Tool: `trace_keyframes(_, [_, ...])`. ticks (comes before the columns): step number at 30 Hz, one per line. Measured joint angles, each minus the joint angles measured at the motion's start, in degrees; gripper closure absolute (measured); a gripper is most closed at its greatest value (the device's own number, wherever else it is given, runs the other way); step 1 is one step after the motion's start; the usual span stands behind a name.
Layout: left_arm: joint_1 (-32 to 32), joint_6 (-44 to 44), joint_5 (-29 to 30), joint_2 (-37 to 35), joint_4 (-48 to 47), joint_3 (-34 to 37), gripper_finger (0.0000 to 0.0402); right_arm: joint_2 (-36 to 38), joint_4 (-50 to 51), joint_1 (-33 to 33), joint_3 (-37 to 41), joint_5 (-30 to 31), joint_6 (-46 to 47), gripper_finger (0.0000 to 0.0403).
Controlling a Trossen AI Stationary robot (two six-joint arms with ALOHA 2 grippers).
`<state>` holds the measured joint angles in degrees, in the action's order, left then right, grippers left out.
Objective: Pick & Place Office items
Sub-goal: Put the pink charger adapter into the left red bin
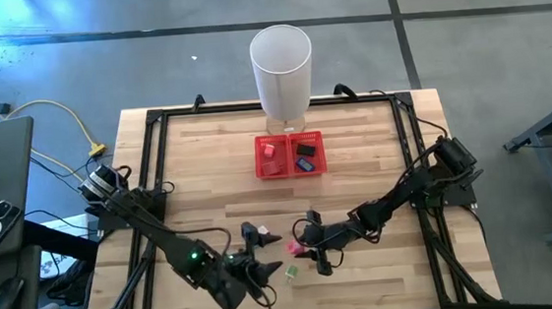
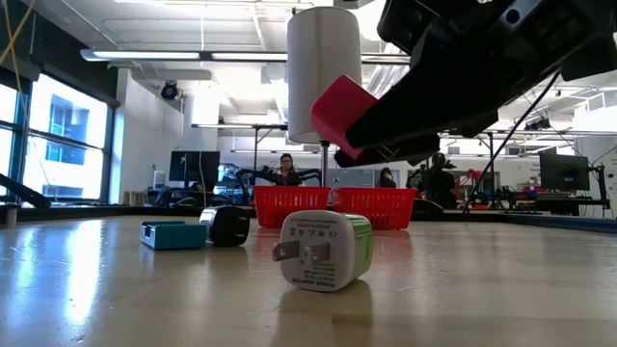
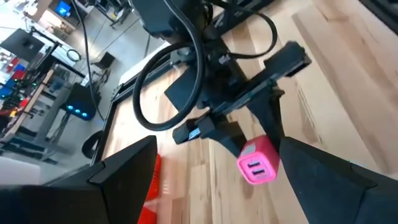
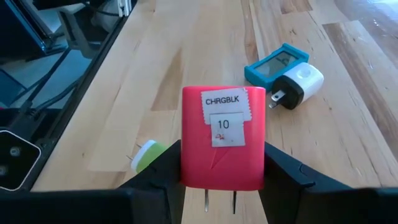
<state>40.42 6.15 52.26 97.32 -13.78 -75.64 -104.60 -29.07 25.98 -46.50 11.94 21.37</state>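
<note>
My right gripper (image 1: 303,243) is shut on a pink-red charger block (image 4: 222,137) labelled CHRGBLK 10, above the table's near middle. A green-white charger (image 2: 323,251) lies on its side on the table just below and nearer the front edge. A teal device (image 4: 277,64) and a black-white charger (image 4: 295,87) lie side by side a little farther back. My left gripper (image 1: 261,267) hovers open beside the green-white charger (image 1: 290,270), left of the held block, with nothing between its fingers (image 3: 130,180). My right gripper pinches the charger block's two opposite side faces (image 4: 186,165) between its two fingers. The fingers come from the table's right, slanting down. The block is lifted clear of the table and tilted (image 2: 339,116), its labelled face toward the wrist camera and its prongs (image 4: 219,200) pointing back between the fingers.
A red mesh two-compartment tray (image 1: 292,169) holding a few small pieces stands at the far middle, with a tall white cylinder bin (image 1: 282,70) behind it. A black frame (image 1: 158,154) runs along the table's edges. People sit in the room beyond the table.
</note>
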Motion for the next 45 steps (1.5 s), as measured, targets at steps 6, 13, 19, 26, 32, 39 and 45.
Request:
trace_keyframes(6, [-0.3,-0.2,-2.8,0.0,6.1,0.0,0.0071,0.0,-0.3,0.0,0.0,0.0,0.0,0.0259])
trace_keyframes(13, [-1.3,-2.6,-3.8,0.0,8.7,0.0,0.0071,0.0,-0.3,0.0,0.0,0.0,-0.1,0.0259])
trace_keyframes(19, [-2.5,-3.1,-3.9,0.0,10.8,0.0,0.0071,0.0,-0.3,-0.2,0.0,0.0,-0.4,0.0259])
trace_keyframes(26, [-4.5,-7.1,-3.9,0.0,13.0,0.0,0.0071,0.0,-0.3,-0.2,0.0,0.0,-0.6,0.0259])
trace_keyframes(32, [-6.0,-13.6,-5.5,0.0,12.8,0.0,0.0071,0.0,-0.2,-0.2,0.0,0.0,-0.6,0.0259])
trace_keyframes(39, [-5.7,3.0,-11.7,0.0,5.8,0.1,0.0071,0.0,-0.2,-0.2,0.0,-0.2,-0.6,0.0259])
trace_keyframes(45, [-5.8,4.6,-12.3,0.1,-5.9,0.1,0.0071,0.0,-0.2,-0.2,0.0,-0.5,-0.6,0.0259])
